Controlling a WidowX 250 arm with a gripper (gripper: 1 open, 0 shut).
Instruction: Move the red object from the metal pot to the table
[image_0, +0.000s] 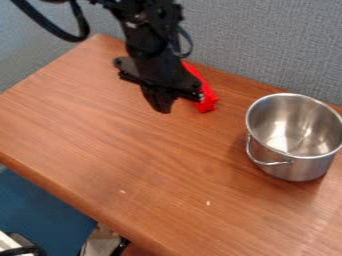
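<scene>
Red block lying on the wooden table, out of the steel pot.

The smooth, bright red block (198, 88) is lying on the reddish-brown, grained table (120, 150), to the left of the round, shiny pot (294, 135) and apart from it. The pot is showing a bare polished inside and a small loop handle at its front. The black fingers (162, 103) are pressed together, holding nothing, pointing steeply down just beside the block's left end.
</scene>
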